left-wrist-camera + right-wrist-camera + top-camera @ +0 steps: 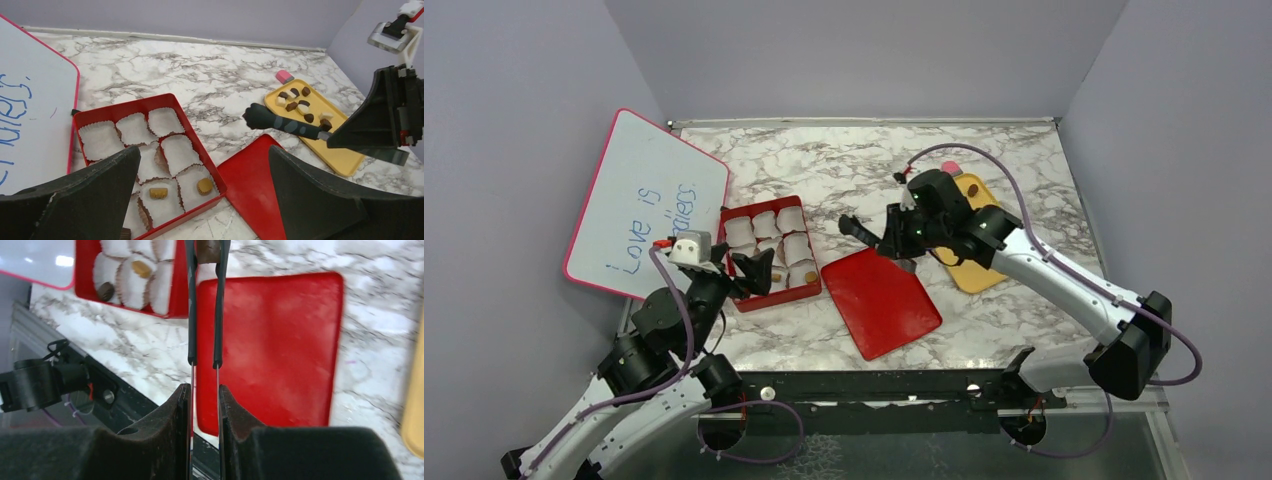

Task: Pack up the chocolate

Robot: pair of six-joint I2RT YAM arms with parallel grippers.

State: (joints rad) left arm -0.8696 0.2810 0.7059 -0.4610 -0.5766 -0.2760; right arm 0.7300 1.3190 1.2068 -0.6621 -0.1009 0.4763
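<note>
One dark chocolate piece (208, 250) sits pinched between the tips of a pair of thin black tweezers (191, 315). It is partly cut off by the top edge of the right wrist view, so its full shape is hard to make out. The right gripper (205, 400) carries the tweezers, its jaws narrow and pressed on both blades. The piece hangs over bare marble desk (200, 65), just beside the right wall of the red box (125, 107) and near a corner of the red lid (250, 180), which lies flat on the desk. How high it hangs I cannot tell.

Inside the box, white paper cups (134, 127) fill the compartments. Two of the near ones each hold a tan chocolate (158, 192), and a dark one is half hidden at the bottom edge of the left wrist view.

More chocolates (291, 106), brown, tan and white, lie clustered at the far end of the yellow tray (340, 157), which the right arm partly covers. A pink block (285, 76) rests on the desk just beyond the tray.

The left gripper (752, 270) hovers at the near side of the box, its jaws spread wide and holding nothing. Its fingers (90, 200) block the box's front corner. A whiteboard (644, 200) with blue writing leans at the left; its last word is hard to read.
</note>
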